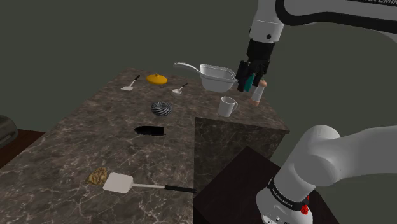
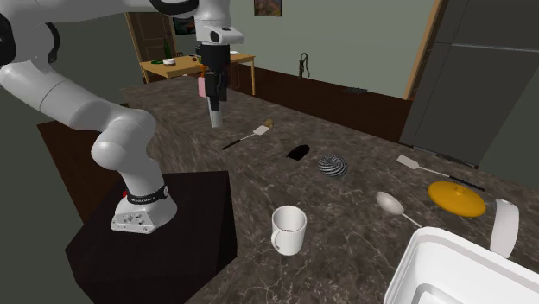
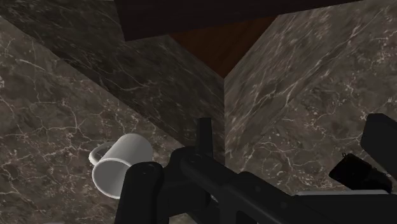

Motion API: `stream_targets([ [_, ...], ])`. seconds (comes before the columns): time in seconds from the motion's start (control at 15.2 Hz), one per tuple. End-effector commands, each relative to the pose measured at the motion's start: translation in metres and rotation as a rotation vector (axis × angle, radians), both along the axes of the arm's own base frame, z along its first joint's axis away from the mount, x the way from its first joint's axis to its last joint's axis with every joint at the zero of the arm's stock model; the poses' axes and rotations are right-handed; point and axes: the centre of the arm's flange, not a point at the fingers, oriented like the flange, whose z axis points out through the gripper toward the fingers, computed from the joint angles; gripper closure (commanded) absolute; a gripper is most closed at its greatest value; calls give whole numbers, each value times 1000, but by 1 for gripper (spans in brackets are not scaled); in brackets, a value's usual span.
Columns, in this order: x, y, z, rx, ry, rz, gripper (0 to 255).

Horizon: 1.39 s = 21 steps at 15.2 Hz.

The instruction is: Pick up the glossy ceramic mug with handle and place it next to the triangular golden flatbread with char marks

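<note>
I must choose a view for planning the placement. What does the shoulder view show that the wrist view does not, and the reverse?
Shoulder view: the flatbread beside a white spatula, at that view's lower left. Wrist view: a look into the mug, which is empty. Both: the mug standing upright on the counter, and the open gripper, which hangs clear of it.

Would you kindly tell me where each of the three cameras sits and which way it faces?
Shoulder view: beside and behind the stand, looking down over the dark veined counter; shows the white arm and gripper.
Second exterior view: beside the white container, facing back at the robot; shows arm, stand, gripper.
Wrist view: on the hand, looking down at the counter's edge and the mug; shows open black fingers.
Shared: the mug in all three; the flatbread in both exterior views.
</note>
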Motion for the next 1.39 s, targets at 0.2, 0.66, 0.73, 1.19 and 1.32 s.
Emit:
stream_targets([
  [0.2, 20, -23, -24, 1, -9, -12, 0],
  [0.66, 67, -79, -79, 2, -30, -41, 0],
  [0.73, 74, -87, -87, 2, -32, -45, 0],
  [1.19, 120, -144, -141, 4, -53, -74, 0],
  [1.32, 133, -160, -156, 4, -59, -82, 0],
])
